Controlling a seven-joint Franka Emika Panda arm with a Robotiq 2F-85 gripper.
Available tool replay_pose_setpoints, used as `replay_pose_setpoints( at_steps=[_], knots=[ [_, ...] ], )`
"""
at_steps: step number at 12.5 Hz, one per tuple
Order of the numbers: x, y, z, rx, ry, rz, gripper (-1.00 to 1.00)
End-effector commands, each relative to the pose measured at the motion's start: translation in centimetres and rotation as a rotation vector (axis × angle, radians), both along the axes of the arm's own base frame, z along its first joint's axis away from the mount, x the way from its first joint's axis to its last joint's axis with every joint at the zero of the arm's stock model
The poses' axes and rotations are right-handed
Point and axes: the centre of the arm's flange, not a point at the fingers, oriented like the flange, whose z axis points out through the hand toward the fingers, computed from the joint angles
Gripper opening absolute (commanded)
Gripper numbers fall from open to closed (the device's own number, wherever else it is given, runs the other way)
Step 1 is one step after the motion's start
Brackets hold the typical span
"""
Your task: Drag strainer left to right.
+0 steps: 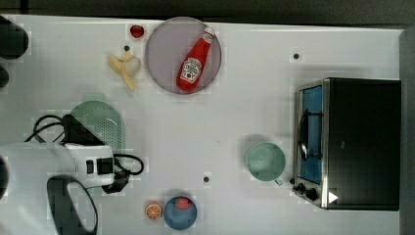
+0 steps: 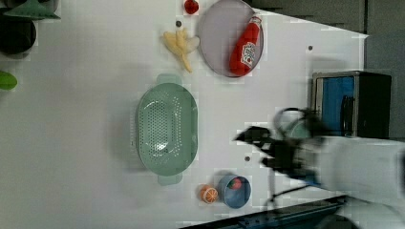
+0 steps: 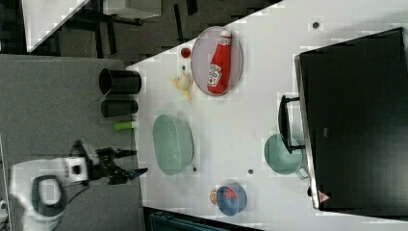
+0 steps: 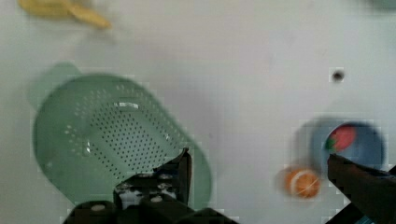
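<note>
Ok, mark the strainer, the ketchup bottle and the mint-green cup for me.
strainer (image 2: pixel 166 126): left view, middle of its perforated floor.
ketchup bottle (image 1: pixel 193 66): top view, on the white label.
mint-green cup (image 1: pixel 265 161): top view, inside bottom of the cup.

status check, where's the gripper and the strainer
Gripper open, above table beside strainer. Strainer untouched, upright. Cup sits along top view's rightward path.

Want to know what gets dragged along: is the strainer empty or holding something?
Empty. The left view looks straight into the strainer and shows only its perforated bottom; the wrist view shows the same bare holes.
</note>
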Motion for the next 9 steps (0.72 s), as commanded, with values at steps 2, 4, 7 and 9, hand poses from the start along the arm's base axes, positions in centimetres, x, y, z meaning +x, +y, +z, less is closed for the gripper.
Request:
replay_pose_setpoints(
  at_steps=[2,4,7,9],
  knots=[
    [1.6,3.8,-3.5,0.091,-0.045,-0.379,1.0],
    [2.2,4.9,-7.3,0.117,-0.011,-0.508,1.0],
    [2.8,5.1,-12.5,0.111,0.033,-0.643,1.0],
    [3.1,5.3,-15.5,0.117,0.042,-0.704,1.0]
  ],
)
